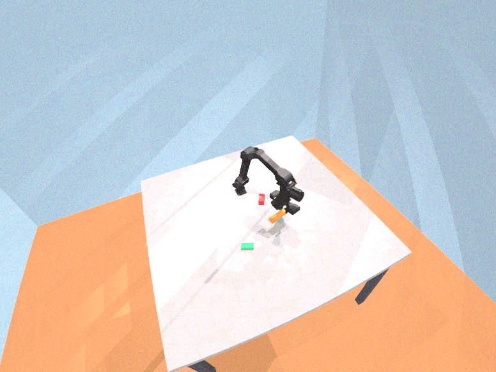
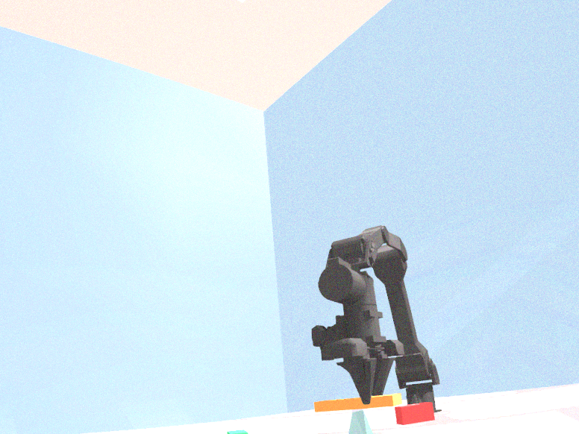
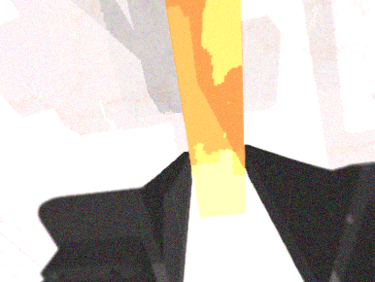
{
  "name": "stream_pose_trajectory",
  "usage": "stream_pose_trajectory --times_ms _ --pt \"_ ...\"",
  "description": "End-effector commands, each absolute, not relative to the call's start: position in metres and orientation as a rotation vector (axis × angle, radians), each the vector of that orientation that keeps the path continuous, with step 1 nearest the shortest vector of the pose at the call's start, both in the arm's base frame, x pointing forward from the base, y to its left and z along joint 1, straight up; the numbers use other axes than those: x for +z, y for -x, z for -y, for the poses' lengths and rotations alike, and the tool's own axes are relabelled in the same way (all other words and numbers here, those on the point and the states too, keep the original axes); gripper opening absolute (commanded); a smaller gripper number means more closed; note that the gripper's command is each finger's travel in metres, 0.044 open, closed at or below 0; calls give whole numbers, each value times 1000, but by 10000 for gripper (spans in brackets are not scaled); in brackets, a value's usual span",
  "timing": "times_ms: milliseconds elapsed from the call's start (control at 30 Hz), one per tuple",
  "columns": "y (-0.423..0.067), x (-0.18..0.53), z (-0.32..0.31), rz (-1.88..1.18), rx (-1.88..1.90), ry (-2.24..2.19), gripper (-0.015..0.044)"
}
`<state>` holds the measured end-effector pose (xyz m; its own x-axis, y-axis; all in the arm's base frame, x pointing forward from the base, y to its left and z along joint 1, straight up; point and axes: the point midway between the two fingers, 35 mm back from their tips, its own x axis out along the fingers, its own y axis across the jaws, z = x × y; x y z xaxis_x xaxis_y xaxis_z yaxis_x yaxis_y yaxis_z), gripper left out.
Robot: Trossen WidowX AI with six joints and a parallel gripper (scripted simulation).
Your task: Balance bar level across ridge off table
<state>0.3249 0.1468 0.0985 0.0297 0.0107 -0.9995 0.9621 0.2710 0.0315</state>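
Note:
An orange bar (image 1: 276, 216) (image 2: 341, 403) (image 3: 214, 97) with a yellow end lies nearly level above the table, over the light teal ridge (image 1: 280, 220) (image 2: 360, 423). The bar's underside is at the ridge's top; whether they touch is too small to tell. My gripper (image 2: 371, 399) (image 3: 218, 162) points down with one finger close along each side of the bar. The fingers stand slightly open around it, with hardly any gap visible. In the top view the arm hides the fingertips. The ridge does not show in the wrist view.
A red block (image 1: 261, 199) (image 2: 414, 413) lies on the white table (image 1: 200, 300) near the arm and the ridge. A green block (image 1: 247, 246) (image 2: 237, 432) lies farther from the arm's base (image 1: 239, 188). Shadows of the arm fall beside the ridge.

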Motion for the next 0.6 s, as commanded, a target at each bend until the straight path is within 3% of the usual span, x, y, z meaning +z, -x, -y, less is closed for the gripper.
stream_pose_trajectory --times_ms 0,567 --pt "-325 99 -147 -1309 -980 -1024 170" --pt "-325 99 -147 -1309 -980 -1024 185"
